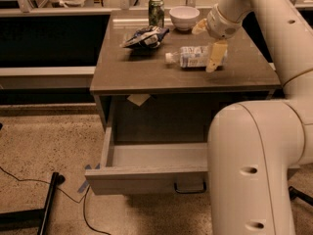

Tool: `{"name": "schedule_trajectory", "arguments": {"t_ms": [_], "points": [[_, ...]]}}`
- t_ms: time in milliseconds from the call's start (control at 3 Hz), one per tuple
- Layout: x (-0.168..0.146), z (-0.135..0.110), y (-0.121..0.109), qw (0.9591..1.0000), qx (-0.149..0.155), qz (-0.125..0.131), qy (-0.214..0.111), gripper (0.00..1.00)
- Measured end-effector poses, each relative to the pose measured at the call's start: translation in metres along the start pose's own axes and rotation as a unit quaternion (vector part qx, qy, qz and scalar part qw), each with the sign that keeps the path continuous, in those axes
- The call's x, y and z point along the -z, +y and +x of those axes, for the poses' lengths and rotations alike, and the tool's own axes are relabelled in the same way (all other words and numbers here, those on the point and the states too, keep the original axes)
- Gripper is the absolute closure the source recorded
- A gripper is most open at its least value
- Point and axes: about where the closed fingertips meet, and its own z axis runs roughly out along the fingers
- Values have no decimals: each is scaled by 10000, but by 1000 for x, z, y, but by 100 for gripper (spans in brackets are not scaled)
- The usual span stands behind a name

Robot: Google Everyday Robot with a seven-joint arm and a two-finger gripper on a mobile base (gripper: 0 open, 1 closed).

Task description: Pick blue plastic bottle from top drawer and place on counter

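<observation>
One blue plastic bottle (193, 57) flat, cap (169, 58) left, claw (208, 48) at base

Dim warm light, gripper (205, 50) shadowing counter (128, 73)

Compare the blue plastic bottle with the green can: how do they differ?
The blue plastic bottle lies horizontal, cap to the left; the green can stands upright. The bottle is clear with a pale label; the can is opaque green. The gripper is at the bottle's base end; the can stands free at the back, beside the white bowl. Both are over the counter.
</observation>
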Motion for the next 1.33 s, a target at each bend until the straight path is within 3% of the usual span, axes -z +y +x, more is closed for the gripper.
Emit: {"name": "schedule_trajectory", "arguments": {"t_ms": [667,1000,1333], "points": [[23,-16,-1,9999,85,13,142,0],[63,-9,4,9988,-254,416,42,0],[72,-5,6,9983,-309,498,63,0]]}}
